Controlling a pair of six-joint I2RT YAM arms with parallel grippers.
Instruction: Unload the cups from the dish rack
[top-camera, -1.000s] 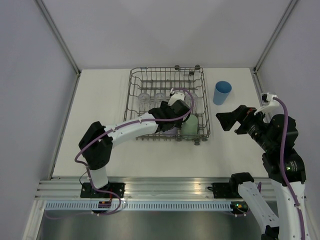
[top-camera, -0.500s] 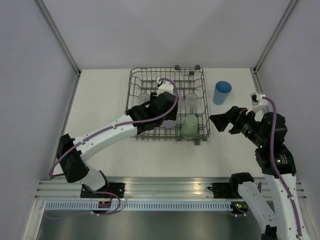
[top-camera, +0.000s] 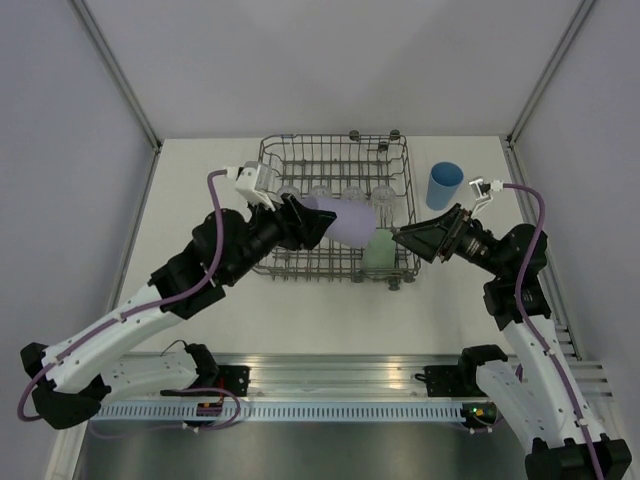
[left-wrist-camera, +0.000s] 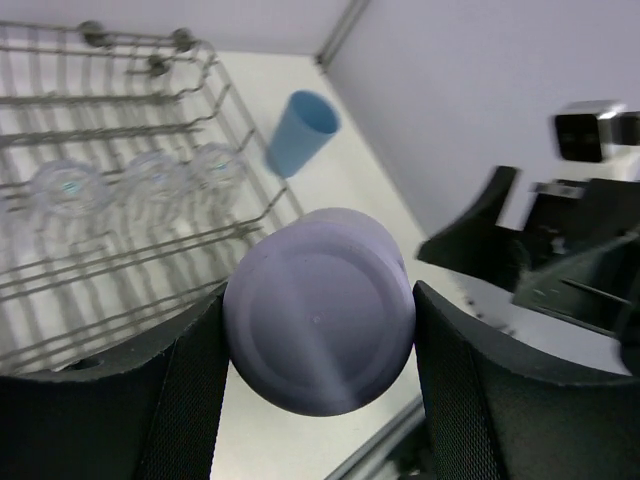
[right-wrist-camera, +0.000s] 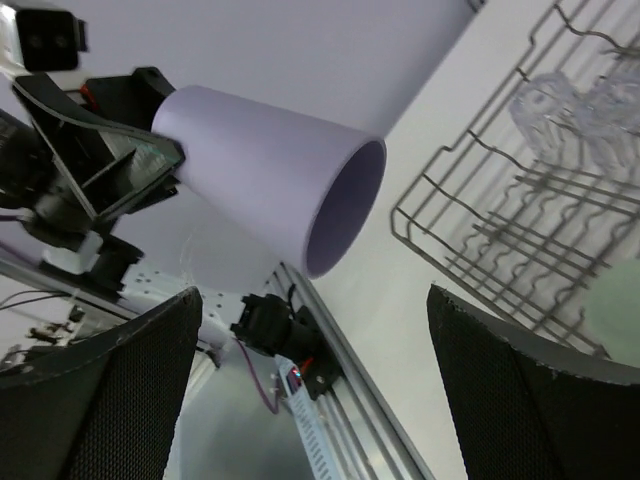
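The pale purple plastic cup (top-camera: 348, 220) is up in the air over the near half of the grey wire dish rack (top-camera: 335, 140). It lies on its side, with its open end pointing at the right gripper (top-camera: 412, 240). The left gripper (top-camera: 312, 222) is squeezed tight on the cup's bottom end. The right gripper's jaws are wide apart, just beside the cup's mouth. A light green plastic cup (top-camera: 380, 252) sits in the rack's near right corner, and clear see-through cups (top-camera: 352, 192) stand in a row across its middle. A blue plastic cup (top-camera: 443, 185) stands on the white tabletop (top-camera: 200, 200) near its right edge
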